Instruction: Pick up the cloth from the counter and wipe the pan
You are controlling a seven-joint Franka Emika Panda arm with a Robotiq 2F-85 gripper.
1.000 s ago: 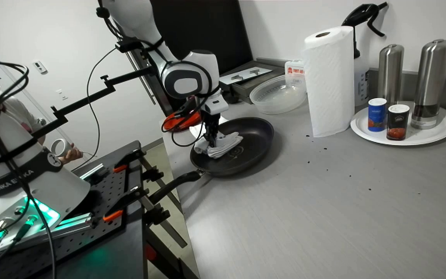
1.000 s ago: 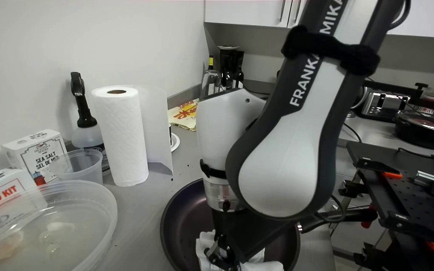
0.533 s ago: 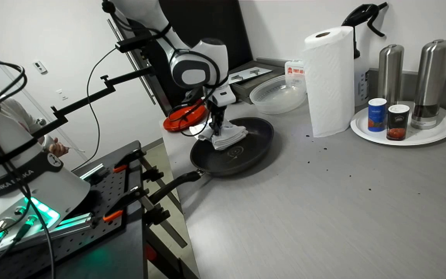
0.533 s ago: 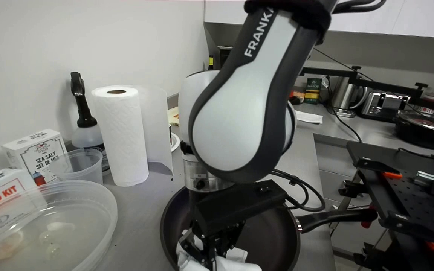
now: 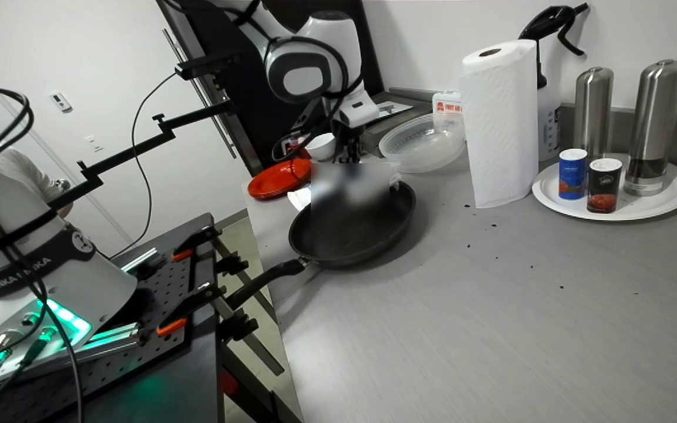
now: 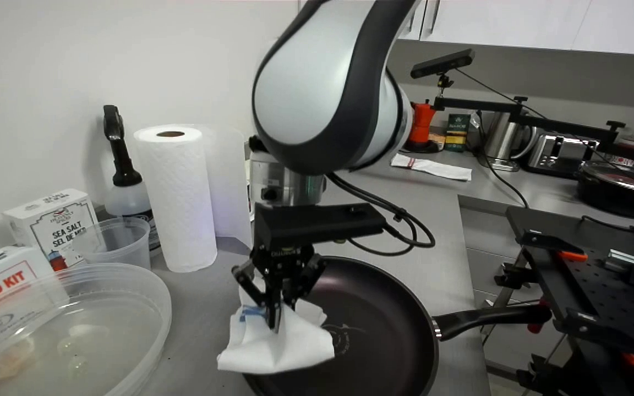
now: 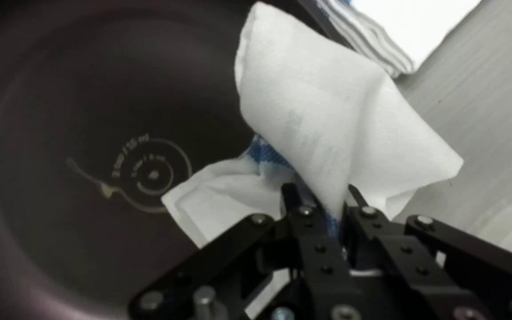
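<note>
My gripper (image 6: pixel 274 324) is shut on the cloth (image 6: pixel 289 349), which is white with a blue stripe and hangs bunched below the fingers. In the wrist view the cloth (image 7: pixel 309 102) comes up between the two fingertips (image 7: pixel 322 195) and spreads out to both sides. The cloth is above the rim of the dark frying pan (image 6: pixel 377 324), partly over the counter (image 6: pixel 201 330). The pan's inside, with a printed ring mark, shows in the wrist view (image 7: pixel 82 102). In an exterior view a blurred patch covers the cloth and part of the pan (image 5: pixel 400 214).
Another folded white cloth with a blue stripe (image 7: pixel 407 26) lies beside the pan. Red plates (image 5: pixel 280 178), a white bowl (image 5: pixel 322 147), a clear plastic tub (image 5: pixel 424 147) and a paper towel roll (image 5: pixel 500 129) stand around. The pan handle (image 5: pixel 265 282) sticks past the counter edge.
My gripper has risen and moved from inside the pan towards its rim on the tub side, carrying the cloth up with it. The pan has not moved.
</note>
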